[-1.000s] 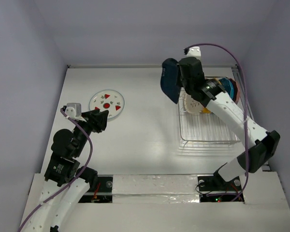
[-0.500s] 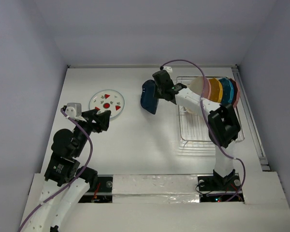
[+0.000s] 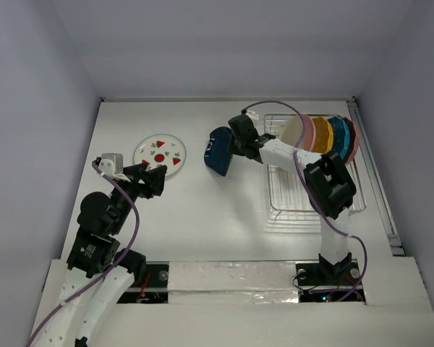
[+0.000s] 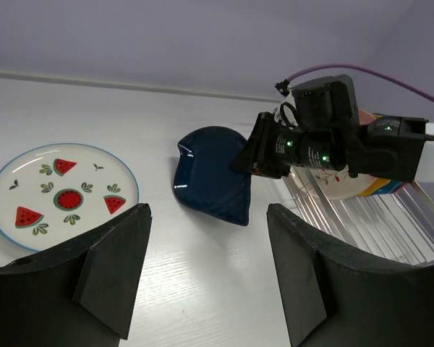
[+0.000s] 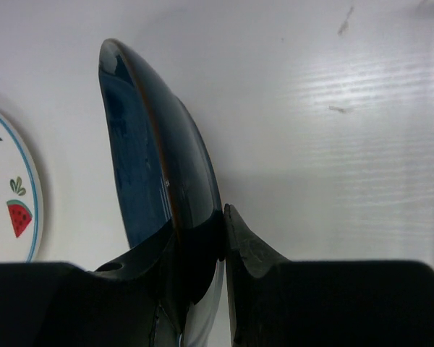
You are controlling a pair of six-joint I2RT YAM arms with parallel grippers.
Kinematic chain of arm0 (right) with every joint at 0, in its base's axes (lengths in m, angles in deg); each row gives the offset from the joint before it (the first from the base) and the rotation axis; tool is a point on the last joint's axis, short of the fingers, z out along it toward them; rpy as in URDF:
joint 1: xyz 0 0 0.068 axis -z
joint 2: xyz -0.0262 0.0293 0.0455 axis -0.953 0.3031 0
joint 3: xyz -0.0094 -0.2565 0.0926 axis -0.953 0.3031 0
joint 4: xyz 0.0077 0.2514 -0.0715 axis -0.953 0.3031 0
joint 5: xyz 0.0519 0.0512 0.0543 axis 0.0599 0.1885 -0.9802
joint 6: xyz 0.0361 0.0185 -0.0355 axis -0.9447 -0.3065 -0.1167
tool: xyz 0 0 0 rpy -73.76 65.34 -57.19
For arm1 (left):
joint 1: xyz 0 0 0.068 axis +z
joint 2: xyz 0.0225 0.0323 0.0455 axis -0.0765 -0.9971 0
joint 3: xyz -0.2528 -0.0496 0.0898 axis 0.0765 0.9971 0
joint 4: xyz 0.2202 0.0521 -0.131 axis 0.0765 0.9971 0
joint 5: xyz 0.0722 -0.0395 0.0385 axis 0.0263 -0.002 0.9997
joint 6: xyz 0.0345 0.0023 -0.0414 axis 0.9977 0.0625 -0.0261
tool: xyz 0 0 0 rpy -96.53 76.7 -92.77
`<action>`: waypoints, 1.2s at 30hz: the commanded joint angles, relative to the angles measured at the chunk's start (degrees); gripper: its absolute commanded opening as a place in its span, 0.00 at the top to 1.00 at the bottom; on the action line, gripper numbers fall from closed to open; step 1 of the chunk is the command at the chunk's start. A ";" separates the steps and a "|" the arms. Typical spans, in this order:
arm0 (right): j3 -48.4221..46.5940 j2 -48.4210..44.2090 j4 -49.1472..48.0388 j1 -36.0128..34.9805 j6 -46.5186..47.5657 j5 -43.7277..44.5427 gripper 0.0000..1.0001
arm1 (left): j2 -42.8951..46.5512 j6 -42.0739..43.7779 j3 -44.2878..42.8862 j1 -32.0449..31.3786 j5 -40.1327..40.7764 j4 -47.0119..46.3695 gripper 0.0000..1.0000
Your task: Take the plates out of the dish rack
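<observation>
Right gripper (image 5: 223, 224) pinches the navy plate (image 3: 218, 150) by its rim; I've swung it down from above the dish rack (image 3: 311, 199), low over the worktop (image 3: 202, 210). Left gripper (image 3: 155, 179) has spread wide near the watermelon plate (image 3: 160, 152).

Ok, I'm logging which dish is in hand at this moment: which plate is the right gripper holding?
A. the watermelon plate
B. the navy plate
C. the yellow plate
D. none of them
B: the right gripper is clamped on the rim of the navy plate, to the left of the dish rack, while the watermelon plate lies flat on the table.
</observation>
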 commanded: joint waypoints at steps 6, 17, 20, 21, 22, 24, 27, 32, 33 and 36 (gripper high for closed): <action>4.91 -1.03 -8.45 -0.57 -3.13 -0.82 0.77 | -0.37 0.29 -1.98 0.25 -0.72 -2.54 0.38; 7.29 -2.26 -5.11 -0.57 -1.63 1.21 0.37 | -0.28 0.12 -1.98 0.25 -1.34 -2.54 0.39; 7.02 -2.34 -4.67 -0.57 -1.55 0.68 0.37 | -0.19 0.12 -2.06 0.25 -1.34 -2.45 0.39; 7.11 -2.95 -4.67 -0.57 -1.46 0.68 0.32 | -0.11 0.12 -2.06 0.25 -1.34 -2.45 0.39; 7.02 -3.31 -4.15 -0.57 -1.11 0.50 0.28 | -0.11 0.12 -2.06 0.25 -1.25 -2.45 0.39; 6.41 -4.62 -3.18 -0.57 -0.49 0.59 0.18 | -0.11 0.12 -1.98 0.25 -1.34 -2.45 0.39; 6.14 -6.91 -1.68 -0.57 1.09 0.41 0.14 | -0.19 0.21 -2.06 0.25 -1.25 -2.36 0.39; 8.24 -19.02 -1.50 -1.10 5.91 2.51 0.44 | -0.46 0.21 -2.06 0.25 -1.07 -2.45 0.41; 9.12 -21.04 -0.89 -1.10 6.62 6.96 0.86 | -0.63 0.21 -1.98 0.25 -0.90 -2.45 0.44; 10.44 -28.60 4.02 0.99 9.00 13.84 1.00 | -0.46 0.12 -1.98 0.25 -0.28 -2.36 0.64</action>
